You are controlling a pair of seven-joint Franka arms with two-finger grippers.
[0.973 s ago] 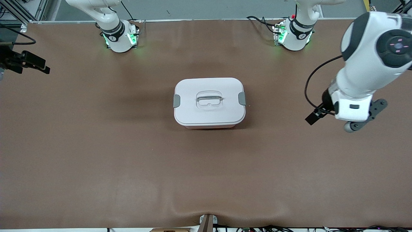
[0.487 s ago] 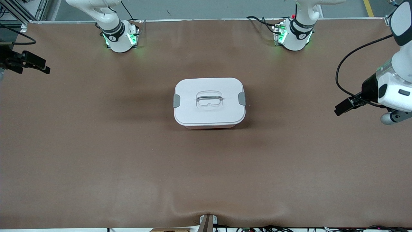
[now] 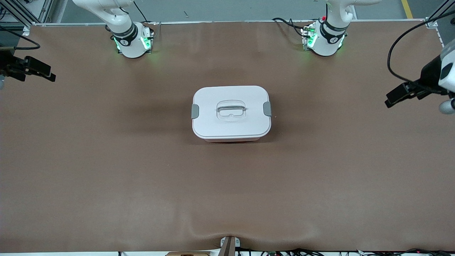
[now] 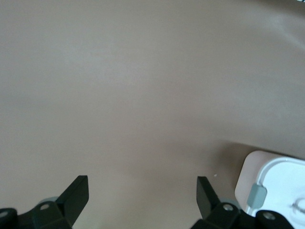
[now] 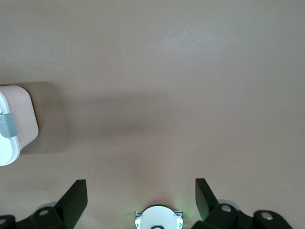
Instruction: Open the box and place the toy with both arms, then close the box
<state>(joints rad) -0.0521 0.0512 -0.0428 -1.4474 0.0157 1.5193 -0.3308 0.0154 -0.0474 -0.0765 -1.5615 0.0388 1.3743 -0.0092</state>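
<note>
The box (image 3: 231, 113) sits on the brown bench (image 3: 106, 177) about midway between the two arms' ends, its white lid (image 3: 231, 122) on, with the grey handle (image 3: 231, 108) lying in its recess and a grey clip at each short side: one (image 3: 195, 111) toward the right arm's end, the other (image 3: 267, 108) toward the left arm's end. The left gripper (image 4: 143, 191) hangs over bare bench at the left arm's end, fingers (image 4: 76, 193) spread wide and grasping nothing, well apart from the box, whose corner and clip show just past one fingertip in its wrist view. The right gripper (image 5: 140, 193) hangs over bare bench at the right arm's end, fingers (image 5: 75, 194) released, empty, also well apart from the box. No toy can be seen
</note>
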